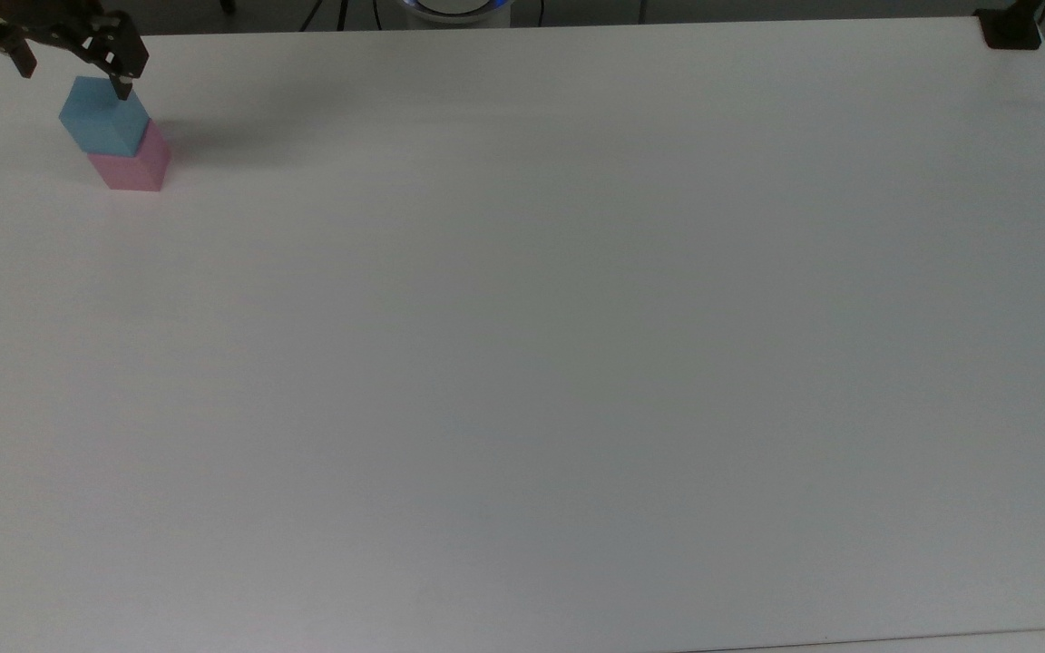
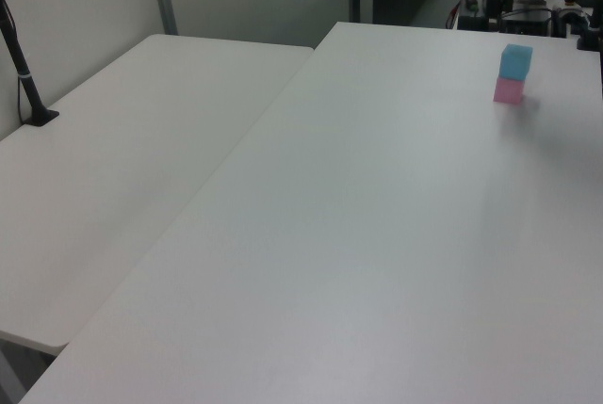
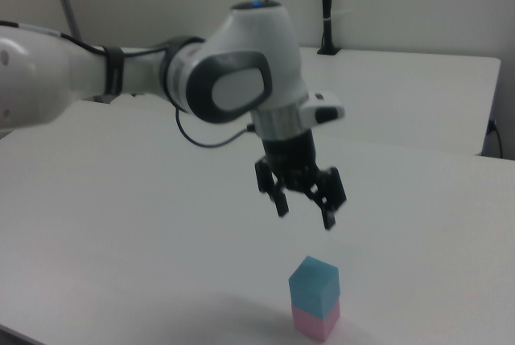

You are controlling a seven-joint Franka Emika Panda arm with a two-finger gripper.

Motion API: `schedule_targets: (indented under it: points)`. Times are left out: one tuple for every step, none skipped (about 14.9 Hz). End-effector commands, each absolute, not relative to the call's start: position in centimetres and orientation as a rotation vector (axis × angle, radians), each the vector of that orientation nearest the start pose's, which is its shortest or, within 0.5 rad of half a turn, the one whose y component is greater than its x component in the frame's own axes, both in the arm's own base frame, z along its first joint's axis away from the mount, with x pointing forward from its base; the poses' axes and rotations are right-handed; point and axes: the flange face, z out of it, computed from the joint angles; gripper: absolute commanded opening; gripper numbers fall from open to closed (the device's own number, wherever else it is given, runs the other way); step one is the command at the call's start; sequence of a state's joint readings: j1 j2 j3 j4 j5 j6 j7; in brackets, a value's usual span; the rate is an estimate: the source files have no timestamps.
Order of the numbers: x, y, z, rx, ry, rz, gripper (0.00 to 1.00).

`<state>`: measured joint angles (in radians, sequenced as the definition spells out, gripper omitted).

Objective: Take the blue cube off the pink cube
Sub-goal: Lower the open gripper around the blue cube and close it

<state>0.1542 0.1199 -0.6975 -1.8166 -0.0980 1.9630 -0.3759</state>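
The blue cube (image 1: 103,115) (image 2: 515,60) (image 3: 315,284) sits squarely on top of the pink cube (image 1: 134,166) (image 2: 509,92) (image 3: 315,321), near the far left corner of the table in the top view. My gripper (image 1: 76,77) (image 3: 305,216) hangs above the stack with its fingers spread wide and nothing between them. In the right view a clear gap separates the fingertips (image 3: 327,222) from the blue cube's top face.
The white table (image 1: 522,363) is bare around the stack. A second white table (image 2: 122,169) adjoins it on the left view's left. A black post base (image 1: 1012,32) stands at the top view's far right corner. The arm (image 3: 121,80) reaches in from the right view's left.
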Motion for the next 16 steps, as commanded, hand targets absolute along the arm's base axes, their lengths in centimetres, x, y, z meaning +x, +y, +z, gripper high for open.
schedule_targets:
  points:
    - [48.8, -31.7, 45.3, -3.326, 0.097, 0.126, 1.00]
    - [48.6, -32.1, 43.9, -3.342, 0.090, 0.130, 1.00]
    - [48.5, -32.2, 42.8, -3.349, 0.087, 0.132, 1.00]
    - [48.5, -32.3, 42.3, -3.351, 0.086, 0.130, 1.00]
    - [48.3, -32.2, 41.9, -3.350, 0.084, 0.129, 1.00]
    - [48.3, -32.1, 41.6, -3.352, 0.079, 0.124, 1.00]
    - [48.2, -32.0, 41.1, -3.353, 0.075, 0.121, 1.00]
    - [48.2, -31.9, 40.4, -3.354, 0.069, 0.130, 1.00]
    - [48.3, -31.9, 39.9, -3.360, 0.068, 0.123, 1.00]
    - [48.3, -31.8, 38.7, -3.370, 0.073, 0.114, 0.97]
    - [48.3, -31.8, 38.6, -3.377, 0.069, 0.093, 0.79]
    - [48.3, -31.8, 38.4, -3.377, 0.060, 0.096, 0.48]
    - [48.4, -31.6, 38.5, -3.374, 0.051, 0.100, 0.27]
    - [48.5, -31.3, 38.7, -3.370, 0.054, 0.093, 0.12]
    - [48.9, -30.7, 39.2, -3.363, 0.055, 0.085, 0.12]
    - [49.5, -30.1, 40.0, -3.353, 0.045, 0.086, 0.12]
